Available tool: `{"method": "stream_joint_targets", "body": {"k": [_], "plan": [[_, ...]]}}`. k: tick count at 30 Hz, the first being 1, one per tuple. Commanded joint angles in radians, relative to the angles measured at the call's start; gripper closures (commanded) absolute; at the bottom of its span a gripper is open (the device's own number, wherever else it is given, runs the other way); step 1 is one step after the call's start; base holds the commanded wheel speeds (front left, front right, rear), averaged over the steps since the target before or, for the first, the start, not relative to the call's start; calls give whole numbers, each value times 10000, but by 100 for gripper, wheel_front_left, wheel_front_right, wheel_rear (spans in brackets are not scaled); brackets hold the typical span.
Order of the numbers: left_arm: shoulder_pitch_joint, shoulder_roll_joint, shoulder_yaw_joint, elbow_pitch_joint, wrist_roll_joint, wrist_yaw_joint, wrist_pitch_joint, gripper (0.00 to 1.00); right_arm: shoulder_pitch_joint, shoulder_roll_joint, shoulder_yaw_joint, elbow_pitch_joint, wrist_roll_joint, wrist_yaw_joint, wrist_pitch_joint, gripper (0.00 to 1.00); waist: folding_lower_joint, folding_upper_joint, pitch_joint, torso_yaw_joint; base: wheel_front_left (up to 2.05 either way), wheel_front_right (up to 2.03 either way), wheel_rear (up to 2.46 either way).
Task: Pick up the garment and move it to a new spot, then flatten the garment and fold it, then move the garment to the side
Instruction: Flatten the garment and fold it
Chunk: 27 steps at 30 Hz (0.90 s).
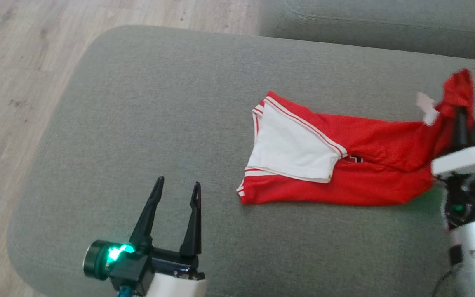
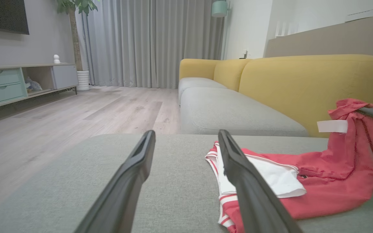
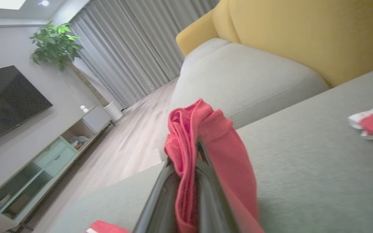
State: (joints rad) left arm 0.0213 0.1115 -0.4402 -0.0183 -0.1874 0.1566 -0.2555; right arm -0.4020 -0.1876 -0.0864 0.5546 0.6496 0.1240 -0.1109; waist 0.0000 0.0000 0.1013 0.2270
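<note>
Grey cushion (image 1: 138, 103), garment (image 1: 365, 144) pinched in right fingers (image 1: 461, 126)

Pale wood floor (image 2: 76, 113) runs to grey curtains (image 2: 147, 42); a yellow-backed sofa (image 2: 303, 84) with grey seats stands behind a grey cushion (image 1: 159, 103); a dark TV (image 3: 5, 100) hangs above a low cabinet (image 2: 2, 85); a plant (image 3: 55, 43) stands beside the curtains.

fingers (image 1: 147, 214): long, dark | wrist (image 1: 138, 270): black, green light (image 1: 118, 251) | forearm (image 1: 177, 289): white

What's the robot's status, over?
Right gripper shut on red mesh jersey with white sleeves, one end raised. Left gripper open, apart from it. Rest lies on grey fabric cushion; nothing seen in the way.
</note>
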Motion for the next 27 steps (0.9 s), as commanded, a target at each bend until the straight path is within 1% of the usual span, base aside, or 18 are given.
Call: {"method": "stream_joint_targets", "body": {"k": [1,4,8,11,14,15,19,22,23,25,26,27], "plan": [[-214,-127,494,-281,109,-102,-62,0,-183,283,435,-760,-100,67,171,100,0,0,18,183,0,0,0],[-187,-197,575,-231,171,-242,-62,0,-254,824,764,-1337,-250,67,477,100,0,0,31,411,0,0,0],[-194,-305,568,-107,237,-451,-62,0,-343,1250,1247,-1633,-447,67,714,100,0,0,9,754,0,0,0],[-205,-371,552,-13,288,-579,-62,0,-435,1352,1668,-1524,-538,67,735,100,0,0,-4,1003,0,0,0],[-187,-418,551,79,340,-683,-62,0,-561,1367,2410,-1224,-112,67,585,100,0,0,-24,1231,0,0,0],[-187,-418,551,79,340,-683,-62,0,-561,1367,2410,-1224,-112,67,585,100,0,0,-24,1231,0,0,0],[-182,-468,541,174,391,-816,-62,0,-794,1371,3514,-652,461,67,291,100,0,0,-35,1498,0,0,0],[-212,-516,545,103,305,-930,-62,0,-926,1372,4382,-155,594,67,163,100,0,0,-36,1652,0,0,0],[-218,-529,539,82,287,-969,-62,0,-953,1372,4608,60,647,67,125,77,0,0,-40,1683,0,0,0],[-218,-552,527,65,254,-1028,-63,0,-1014,1372,5011,550,670,67,55,22,0,0,-55,1735,0,0,0],[-216,-561,524,64,241,-1047,-63,0,-1038,1372,5169,774,737,67,8,0,0,0,-60,1750,0,0,0],[-213,-569,525,64,231,-1057,-63,0,-1058,1372,5332,957,839,67,-42,0,0,0,-63,1753,0,0,0]]}}
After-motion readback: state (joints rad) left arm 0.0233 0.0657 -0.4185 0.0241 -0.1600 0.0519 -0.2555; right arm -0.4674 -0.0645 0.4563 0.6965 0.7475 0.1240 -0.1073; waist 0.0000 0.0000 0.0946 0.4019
